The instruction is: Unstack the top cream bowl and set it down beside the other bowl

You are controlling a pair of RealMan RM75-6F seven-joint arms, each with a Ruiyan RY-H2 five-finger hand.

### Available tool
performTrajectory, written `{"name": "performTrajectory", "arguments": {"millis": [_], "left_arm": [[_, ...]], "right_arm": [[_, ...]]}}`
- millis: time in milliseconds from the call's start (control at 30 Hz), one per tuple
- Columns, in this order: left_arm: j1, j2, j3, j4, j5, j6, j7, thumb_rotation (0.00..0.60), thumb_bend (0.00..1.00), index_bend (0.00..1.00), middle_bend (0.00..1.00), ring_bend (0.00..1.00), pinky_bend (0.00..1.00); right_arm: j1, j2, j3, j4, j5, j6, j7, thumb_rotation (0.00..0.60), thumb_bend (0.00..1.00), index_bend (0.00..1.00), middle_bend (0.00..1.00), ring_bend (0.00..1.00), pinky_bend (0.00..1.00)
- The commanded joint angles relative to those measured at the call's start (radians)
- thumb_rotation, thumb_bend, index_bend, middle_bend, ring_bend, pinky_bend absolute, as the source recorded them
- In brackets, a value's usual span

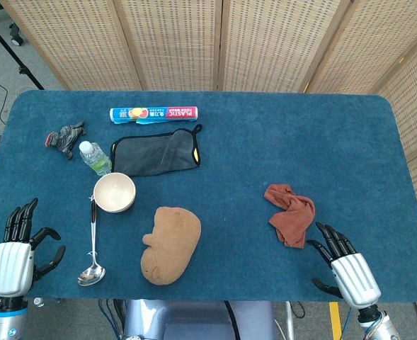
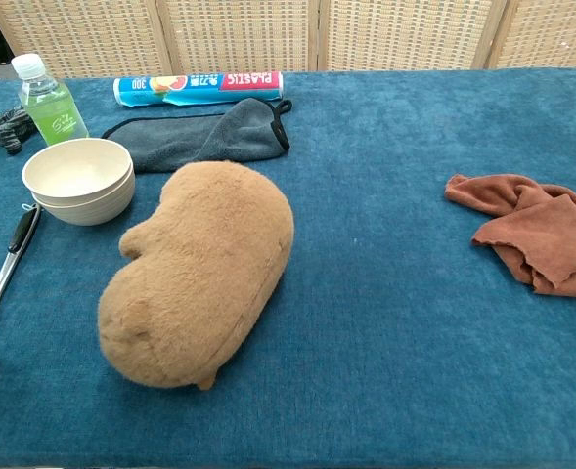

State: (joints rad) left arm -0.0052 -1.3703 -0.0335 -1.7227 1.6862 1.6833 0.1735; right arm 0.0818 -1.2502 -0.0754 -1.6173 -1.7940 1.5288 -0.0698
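Two cream bowls sit nested in one stack on the blue table, left of centre; the chest view shows the stack at far left with the upper rim just above the lower one. My left hand hovers at the table's front left corner, fingers apart and holding nothing, well below and left of the stack. My right hand is at the front right edge, also spread and holding nothing. Neither hand appears in the chest view.
A metal ladle lies just left of and below the stack. A brown plush toy lies to its lower right. A green bottle, grey cloth, plastic wrap box and dark glove lie behind. A rust rag lies at right.
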Motion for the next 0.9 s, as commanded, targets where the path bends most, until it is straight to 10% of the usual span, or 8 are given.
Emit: {"name": "performTrajectory", "arguments": {"millis": [33,900], "left_arm": [[0.000,0.001,0.001,-0.002,0.001,-0.001,0.005,0.600,0.26,0.56,0.05,0.00,0.04],[0.004,0.006,0.011,-0.011,0.019,0.005,0.012,0.600,0.26,0.56,0.05,0.00,0.04]], "right_arm": [[-0.001,0.001,-0.001,0.001,-0.003,0.003,0.002,0.600,0.16,0.22,0.00,0.00,0.15],[-0.004,0.009,-0.003,-0.002,-0.018,0.022,0.012,0.600,0.16,0.22,0.00,0.00,0.15]]}}
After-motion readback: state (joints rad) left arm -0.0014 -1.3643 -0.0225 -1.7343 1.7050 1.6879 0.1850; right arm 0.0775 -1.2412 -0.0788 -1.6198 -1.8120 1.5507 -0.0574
